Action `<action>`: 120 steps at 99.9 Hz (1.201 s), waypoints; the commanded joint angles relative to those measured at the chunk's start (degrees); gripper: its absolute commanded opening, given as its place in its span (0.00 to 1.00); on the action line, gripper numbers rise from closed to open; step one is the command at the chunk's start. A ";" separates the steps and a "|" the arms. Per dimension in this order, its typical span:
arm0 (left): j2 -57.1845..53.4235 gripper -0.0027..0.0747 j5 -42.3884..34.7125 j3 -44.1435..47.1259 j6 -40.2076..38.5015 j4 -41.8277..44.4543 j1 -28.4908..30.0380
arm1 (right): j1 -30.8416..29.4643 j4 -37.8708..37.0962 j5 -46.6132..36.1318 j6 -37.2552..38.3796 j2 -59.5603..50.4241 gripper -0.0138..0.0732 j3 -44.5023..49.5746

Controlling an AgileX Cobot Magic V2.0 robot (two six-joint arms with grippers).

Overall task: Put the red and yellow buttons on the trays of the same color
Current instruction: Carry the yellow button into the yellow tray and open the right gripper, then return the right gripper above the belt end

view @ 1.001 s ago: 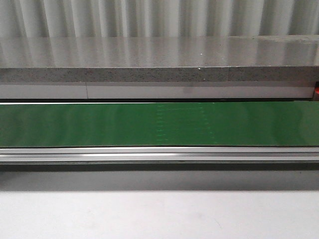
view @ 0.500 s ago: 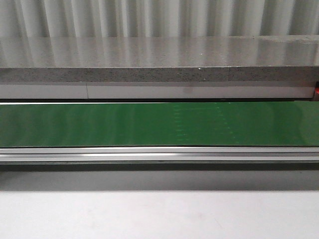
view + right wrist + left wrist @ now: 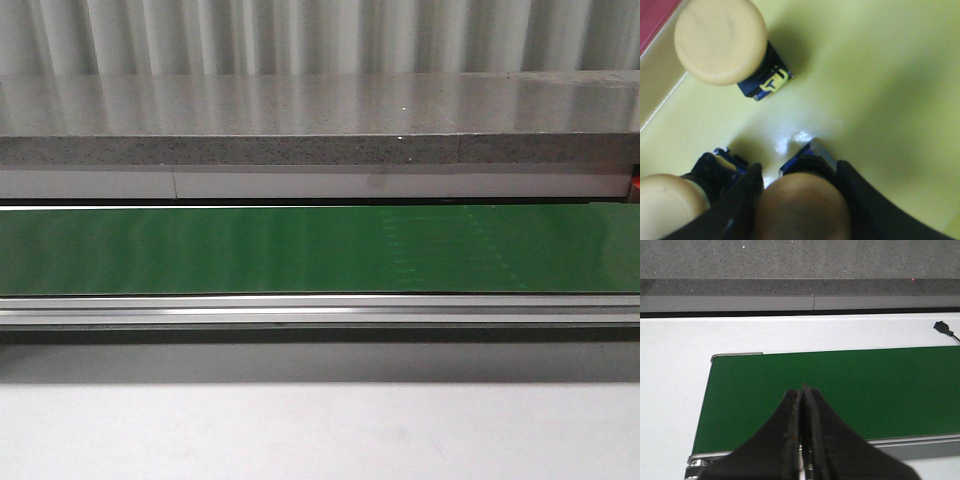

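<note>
- Front view: neither arm, no button and no tray are shown; only the green belt (image 3: pixel 200 250), its metal rail (image 3: pixel 320 311), a grey stone ledge (image 3: pixel 320 120) and a white table (image 3: pixel 320 430) are seen. A small red item at the 3 o'clock edge is cut off and cannot be identified.
- Left wrist view: the left gripper (image 3: pixel 803 392) is seen with its two dark fingers pressed together, nothing between them, over the near edge of the belt (image 3: pixel 840 385). A black connector (image 3: pixel 942 327) is cut by the edge at 2 o'clock.
- Right wrist view: three yellow buttons are counted on the yellow tray (image 3: pixel 880 75).
- One button (image 3: pixel 720 42) stands free at 11 o'clock, its blue-black base showing.
- A second (image 3: pixel 667 202), at 8 o'clock, is cut off by the frame edge, just beside the gripper.
- The third, the held button (image 3: pixel 802 207), sits between the fingers of the right gripper (image 3: pixel 797 200), which is closed against its cap; its base touches the tray.
- A strip of the red tray (image 3: pixel 652 20) is glimpsed at the 10 o'clock corner, mostly out of frame.
</note>
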 commanded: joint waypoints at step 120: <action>-0.06 0.01 -4.26 -1.63 -0.21 -0.85 -0.56 | 22.19 3.22 1.41 -4.21 -27.60 0.72 -4.31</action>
